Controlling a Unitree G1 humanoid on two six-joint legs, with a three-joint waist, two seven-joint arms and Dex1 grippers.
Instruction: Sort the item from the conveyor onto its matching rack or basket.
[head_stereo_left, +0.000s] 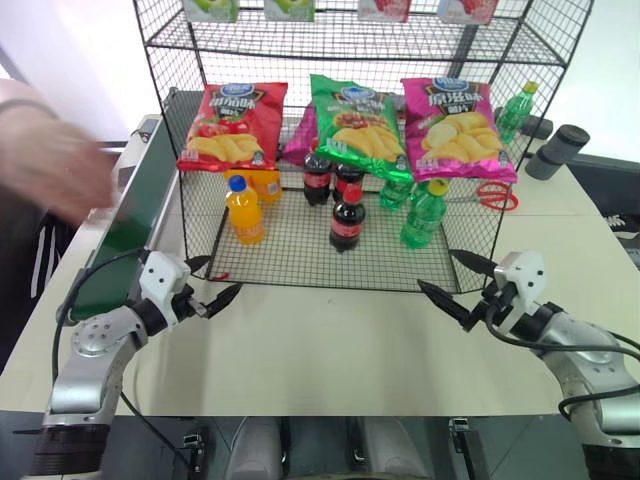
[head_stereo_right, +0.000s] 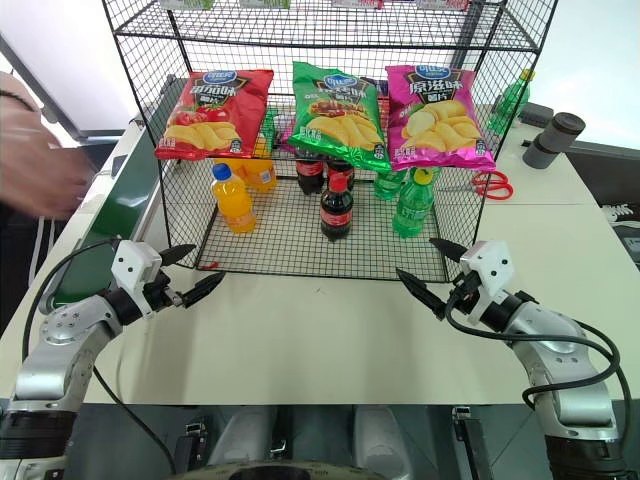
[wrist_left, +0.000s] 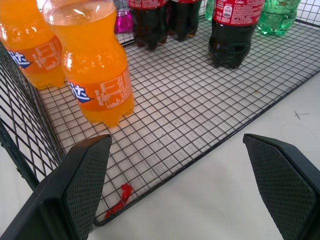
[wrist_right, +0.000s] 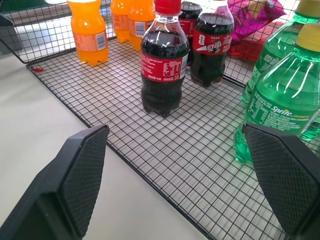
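Three cola bottles with red caps stand on the lowest tier of the black wire rack (head_stereo_left: 300, 268). The front one (head_stereo_left: 347, 222) is nearest me, and the other two (head_stereo_left: 317, 178) stand behind it. The right wrist view has the front bottle (wrist_right: 164, 65) upright just beyond my right gripper (wrist_right: 174, 129). My left gripper (head_stereo_left: 224, 273) hovers open over the table at the rack's front left corner. At the front right corner my right gripper (head_stereo_left: 434, 268) is open too. Both are empty. The dark green conveyor (head_stereo_left: 125, 225) runs along the left, with a person's blurred hand (head_stereo_left: 50, 165) above it.
Orange-drink bottles (head_stereo_left: 245, 212) stand at the tier's left and green bottles (head_stereo_left: 422, 215) at its right. Red, green and pink crisp bags (head_stereo_left: 352, 125) hang above them. Red scissors (head_stereo_left: 490, 195) and a dark cylinder (head_stereo_left: 558, 150) lie right of the rack. A red scrap (wrist_left: 119, 200) sits at the rack's corner.
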